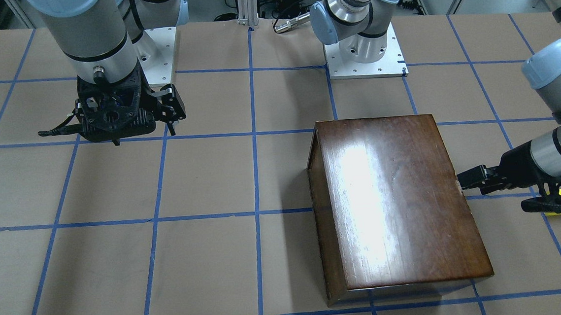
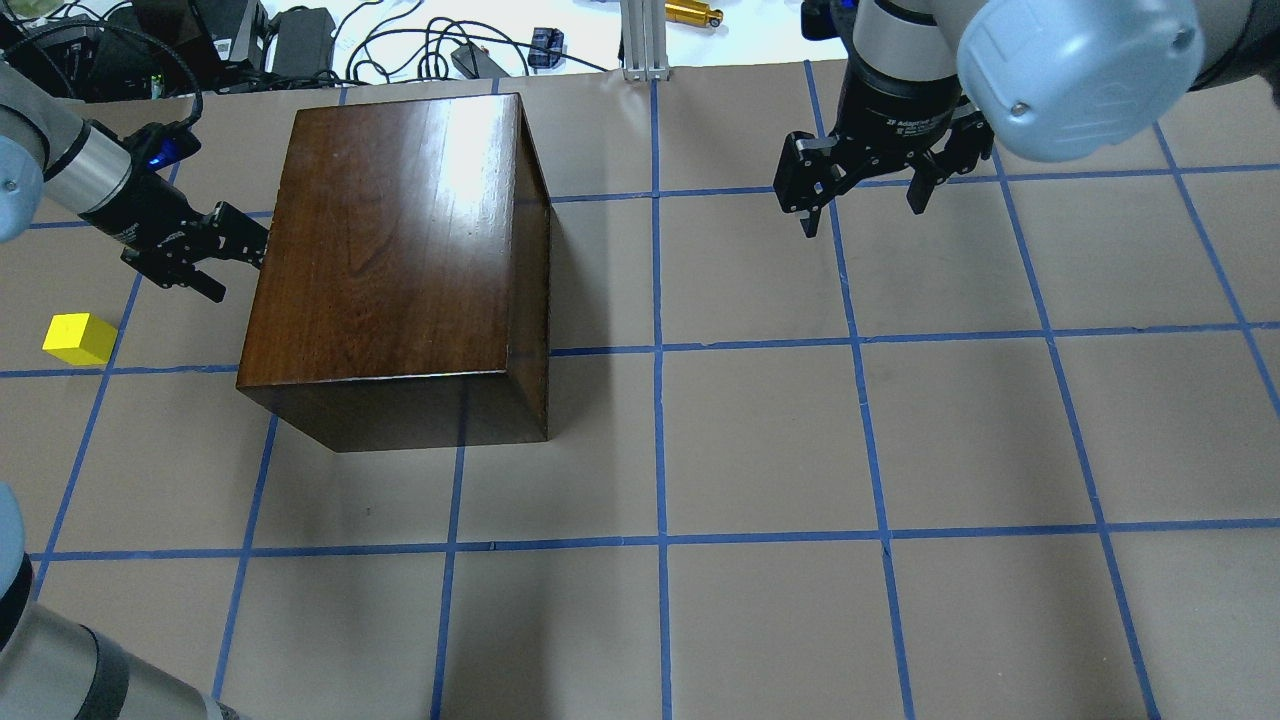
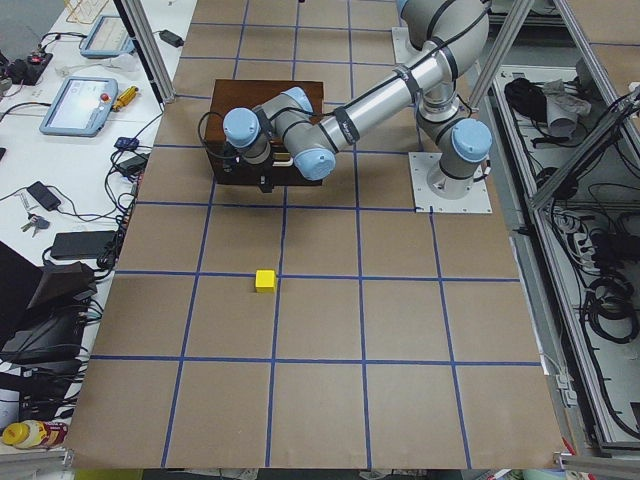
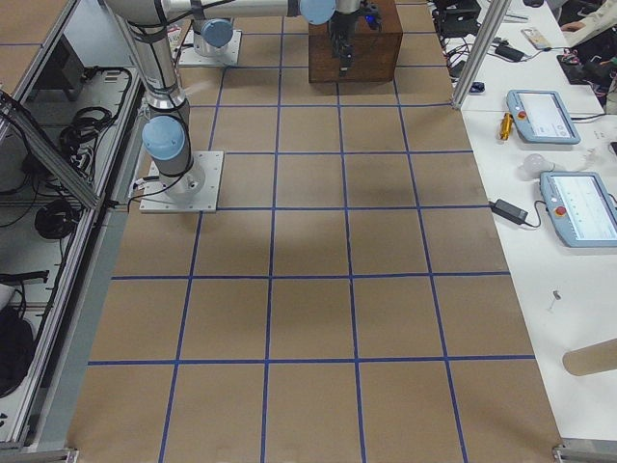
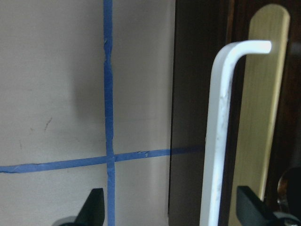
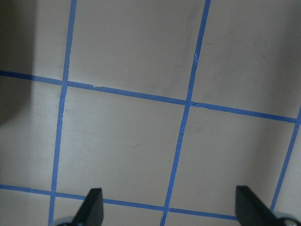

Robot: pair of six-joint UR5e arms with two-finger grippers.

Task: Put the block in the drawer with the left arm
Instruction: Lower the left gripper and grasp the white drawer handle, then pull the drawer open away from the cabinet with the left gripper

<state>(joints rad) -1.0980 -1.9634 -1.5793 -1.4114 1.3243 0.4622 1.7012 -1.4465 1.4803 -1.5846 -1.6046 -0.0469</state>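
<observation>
The glossy dark brown box [image 2: 400, 250] stands on the table with its drawer shut. The drawer's dark front panel [image 5: 188, 117] carries a white bar handle [image 5: 218, 132]. My left gripper [image 2: 235, 262] is open at that front. In the left wrist view its fingertips [image 5: 94, 207] stand on either side of the handle without closing on it. The yellow block [image 2: 80, 338] lies on the table to the left of the box, behind the left gripper and apart from it. My right gripper [image 2: 865, 205] is open and empty above bare table at the far right.
The table is brown paper with a blue tape grid [image 2: 655, 350]. Cables and small devices [image 2: 480, 55] lie beyond the table's far edge. The arm bases [image 1: 365, 57] sit at the robot's side of the table.
</observation>
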